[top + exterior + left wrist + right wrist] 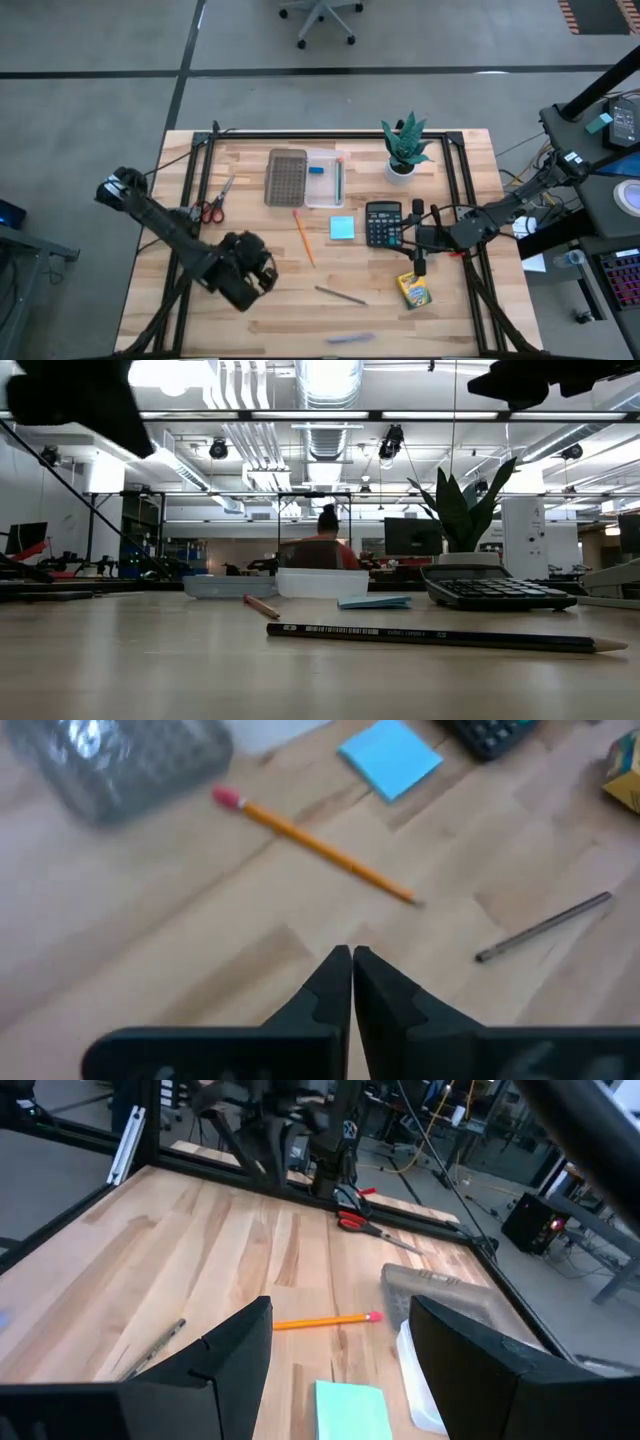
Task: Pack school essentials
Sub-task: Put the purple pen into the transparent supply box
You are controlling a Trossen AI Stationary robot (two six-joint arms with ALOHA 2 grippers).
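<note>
In the high view an orange pencil (303,237), a light-blue sticky pad (342,228), a grey pencil (340,294), a yellow-green crayon box (413,290), red-handled scissors (210,206) and a blue pen (350,338) lie flat on the wooden table. A blue eraser (317,169) sits in a clear case (325,178). My left gripper (252,277) is shut and hovers over bare wood left of the grey pencil; its wrist view shows the shut gripper (351,956) short of the orange pencil (320,845). My right gripper (418,238) is open, above the table beside the calculator, holding nothing (340,1340).
A grey mesh tray (286,176) lies next to the clear case. A calculator (383,222) and a potted plant (405,147) stand at the right. A black frame (195,170) rims the table. A person (325,545) sits far behind it. Bare wood lies at the near left.
</note>
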